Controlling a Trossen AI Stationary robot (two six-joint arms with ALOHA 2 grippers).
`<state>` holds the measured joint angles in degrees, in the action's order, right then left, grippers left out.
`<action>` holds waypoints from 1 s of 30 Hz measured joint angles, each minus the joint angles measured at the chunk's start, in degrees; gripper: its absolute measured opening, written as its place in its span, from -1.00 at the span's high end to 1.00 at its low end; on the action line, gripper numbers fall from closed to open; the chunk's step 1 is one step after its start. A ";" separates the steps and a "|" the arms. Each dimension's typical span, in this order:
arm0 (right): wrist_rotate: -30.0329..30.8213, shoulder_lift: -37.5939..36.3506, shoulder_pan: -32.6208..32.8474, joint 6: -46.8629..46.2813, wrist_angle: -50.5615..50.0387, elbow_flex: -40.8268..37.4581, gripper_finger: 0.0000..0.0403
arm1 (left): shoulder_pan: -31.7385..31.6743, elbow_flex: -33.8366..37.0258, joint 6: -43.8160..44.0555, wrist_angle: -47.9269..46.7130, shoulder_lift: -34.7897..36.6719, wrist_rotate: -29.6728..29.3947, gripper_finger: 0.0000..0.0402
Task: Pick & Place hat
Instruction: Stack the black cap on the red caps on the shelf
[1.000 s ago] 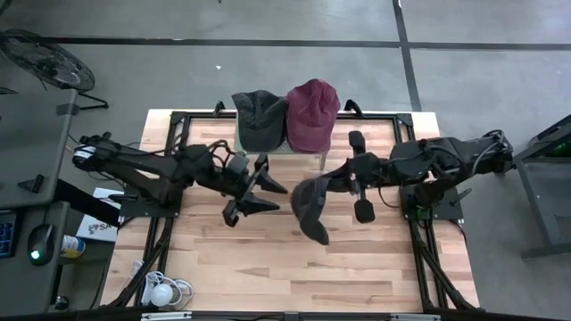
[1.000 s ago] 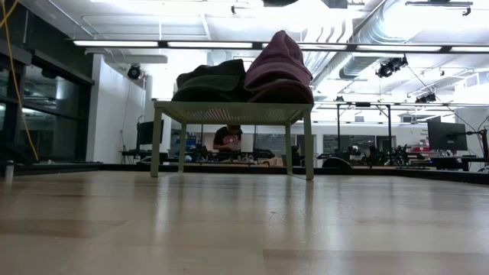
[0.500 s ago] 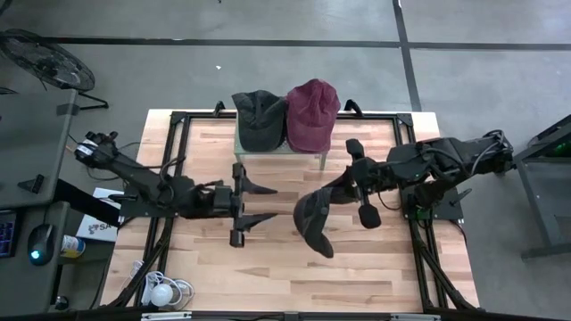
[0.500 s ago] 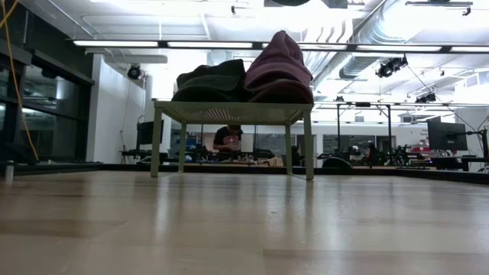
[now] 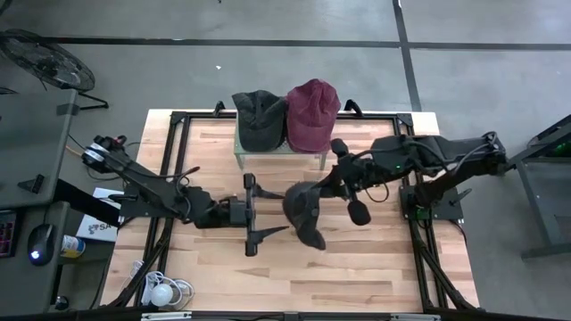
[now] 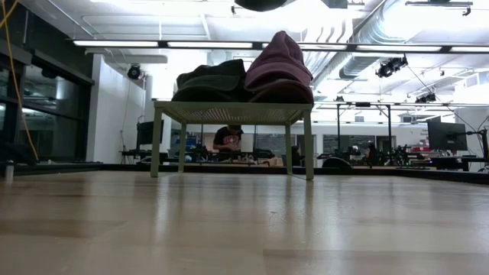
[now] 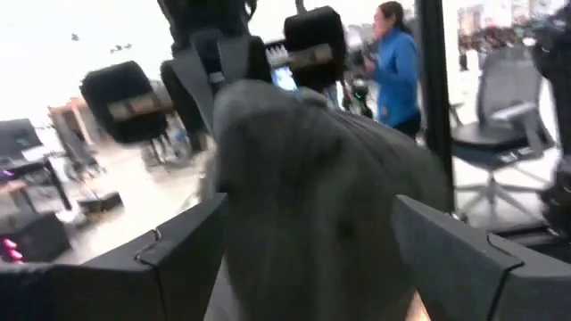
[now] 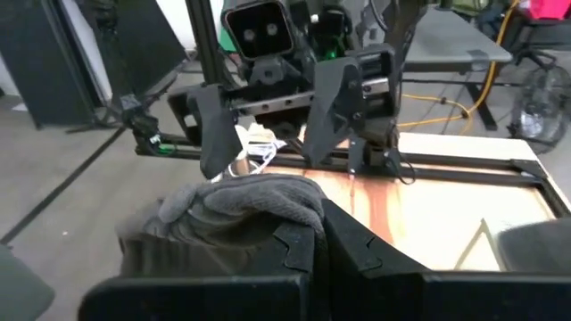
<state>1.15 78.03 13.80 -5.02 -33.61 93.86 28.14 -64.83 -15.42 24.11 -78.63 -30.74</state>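
Note:
A grey hat [image 5: 304, 212] hangs above the middle of the table, with my right gripper [image 5: 332, 185] shut on it from the table's right side. My left gripper [image 5: 285, 211] comes level from the left and stands open. In the left wrist view its fingers flank the grey hat [image 7: 321, 205]. A dark grey hat [image 5: 259, 120] and a maroon hat [image 5: 312, 114] rest side by side on a small pale rack [image 6: 233, 113] at the table's far edge. My right gripper pinches an edge of the grey hat's crown [image 8: 268, 214] between its two shut fingers, coming nearly level from the table's right. The hat is lifted clear and droops below and past the fingers toward the table's near left. My left gripper: I cannot tell whether its fingers [image 7: 178, 259] touch the hat between them.
The wooden table top [image 5: 294, 276] lies bare toward the near edge. A black frame [image 5: 178, 120] runs round the table. The rack's legs [image 6: 157, 145] stand on the far part of the table. A person in blue [image 7: 393, 62] shows in the room beyond.
My left gripper has moved toward the table's near edge. It has rolled about its axis and opened wider, so its fingers now flank the hat. My right gripper has shifted the hanging hat slightly toward the left.

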 joint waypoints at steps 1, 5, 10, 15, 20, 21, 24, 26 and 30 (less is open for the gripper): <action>-0.55 0.29 -0.35 0.00 0.45 0.00 1.00 | 0.00 -0.04 -0.81 1.16 -0.30 -0.75 -0.53; -2.97 1.79 -1.43 -0.11 1.91 0.00 1.00 | -0.01 -0.05 -5.51 1.64 -1.30 -5.84 -0.53; -3.31 2.28 -1.78 -0.06 4.23 0.00 1.00 | -0.03 -0.05 -5.41 -0.30 -1.20 -2.59 -0.53; -3.65 2.24 -3.06 0.06 5.43 0.00 1.00 | -0.02 -0.05 -3.79 -1.41 -1.26 -1.22 -0.53; -3.90 3.38 -4.07 0.03 6.69 0.00 1.00 | -1.20 -0.05 -3.62 -1.16 -1.24 -1.11 -0.53; -4.01 3.88 -4.36 0.05 7.49 0.00 1.00 | -1.29 -0.05 -2.84 -1.16 -1.24 -0.38 -0.53; -5.26 4.94 -4.85 0.43 10.07 0.00 1.00 | -1.82 -0.05 -2.33 -1.02 -1.47 -0.11 -0.53; -5.36 5.55 -4.87 0.53 11.04 0.00 1.00 | -1.94 -0.09 -2.28 -0.76 -1.99 -0.91 -0.53; -4.61 6.75 -4.85 0.93 12.99 0.00 1.00 | -1.91 -0.03 -2.31 -0.26 -2.11 -3.05 -0.53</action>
<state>-3.46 84.78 8.95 -4.08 -20.63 93.86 26.23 -64.86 -17.73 23.85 -80.74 -33.79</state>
